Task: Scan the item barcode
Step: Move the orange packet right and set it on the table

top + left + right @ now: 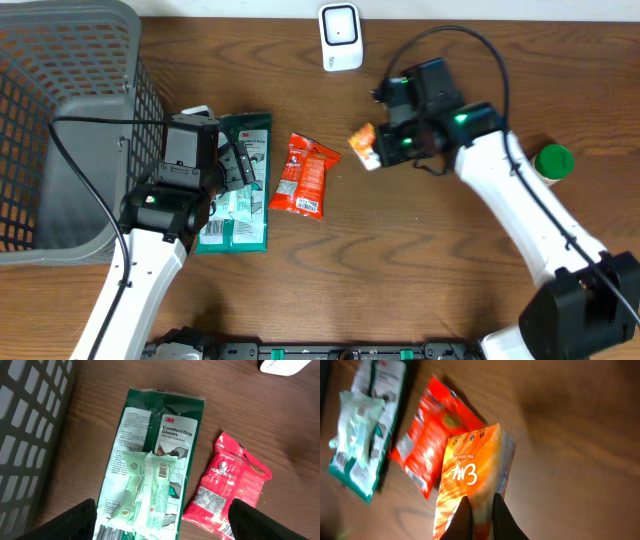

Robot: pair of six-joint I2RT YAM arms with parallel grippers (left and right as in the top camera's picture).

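One orange packet (pixel 363 143) is the item being scanned. It lies above the middle of the overhead frame, below the white scanner (pixel 341 36) at the top edge and apart from it. The right gripper (pixel 481 519) has its two dark fingers pressed together on one end of the packet, so most of the printed face hangs free, probably so the wrist can turn the barcode side toward the scanner. The overhead view shows how packet and scanner lie but almost nothing of the grip. The right wrist view shows the pinch plainly and a shadow on the wood that suggests the packet is held clear of the table, though I can make out no barcode on the face shown. Left of the packet a red snack bag (pixel 303 176) lies flat, and further left is a green glove pack (pixel 240 190). Both wrist views show a pale green sachet (pixel 147 485) lying on top of the glove pack. The left gripper (pixel 161 522) hangs over that pack with its fingers spread wide and holding nothing, seemingly waiting. A grey basket (pixel 60 100) fills the upper left, likely for scanned goods.
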